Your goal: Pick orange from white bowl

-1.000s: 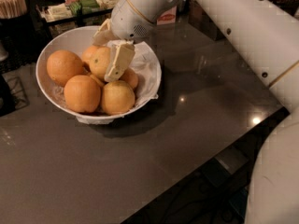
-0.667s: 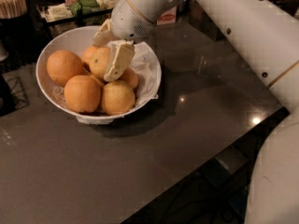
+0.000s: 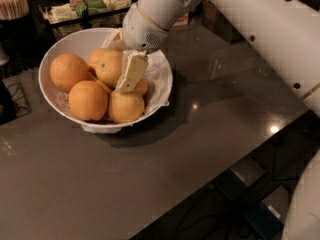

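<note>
The white bowl [image 3: 60,46] is lined with white paper and stands on the dark table at the left. It holds several oranges: one at the far left [image 3: 69,72], one at the front left [image 3: 88,100], one at the front [image 3: 126,106] and one in the middle [image 3: 110,67]. My gripper [image 3: 124,59] reaches down into the bowl from the upper right. It sits at the middle orange, over the right side of the pile. A small part of another orange [image 3: 142,87] shows behind it.
The grey table [image 3: 200,119] runs to an edge at the front right. A tray of packets [image 3: 90,6] and a holder of wooden sticks [image 3: 14,4] stand at the back left. My white arm [image 3: 260,29] crosses the upper right.
</note>
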Robot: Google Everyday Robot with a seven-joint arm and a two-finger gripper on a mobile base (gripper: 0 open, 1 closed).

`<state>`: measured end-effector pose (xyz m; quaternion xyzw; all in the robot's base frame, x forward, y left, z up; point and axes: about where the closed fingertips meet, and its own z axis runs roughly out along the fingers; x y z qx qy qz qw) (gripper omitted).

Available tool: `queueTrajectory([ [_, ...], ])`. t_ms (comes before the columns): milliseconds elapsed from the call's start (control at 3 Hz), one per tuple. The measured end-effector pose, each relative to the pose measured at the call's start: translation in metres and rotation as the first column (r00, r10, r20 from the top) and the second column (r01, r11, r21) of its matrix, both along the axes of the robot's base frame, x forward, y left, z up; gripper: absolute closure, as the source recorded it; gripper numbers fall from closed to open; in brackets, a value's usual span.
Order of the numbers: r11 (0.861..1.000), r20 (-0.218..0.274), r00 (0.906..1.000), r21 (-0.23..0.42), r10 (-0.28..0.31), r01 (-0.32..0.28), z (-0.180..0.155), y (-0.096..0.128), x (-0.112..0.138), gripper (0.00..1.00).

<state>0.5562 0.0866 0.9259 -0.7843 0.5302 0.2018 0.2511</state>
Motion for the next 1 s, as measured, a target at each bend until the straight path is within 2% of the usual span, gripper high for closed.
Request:
queueTrajectory([
  [1000,1.000,0.007,0.9999,-0.028,-0.011,0.011,-0.0001,-0.0026,-0.0021,0.30],
])
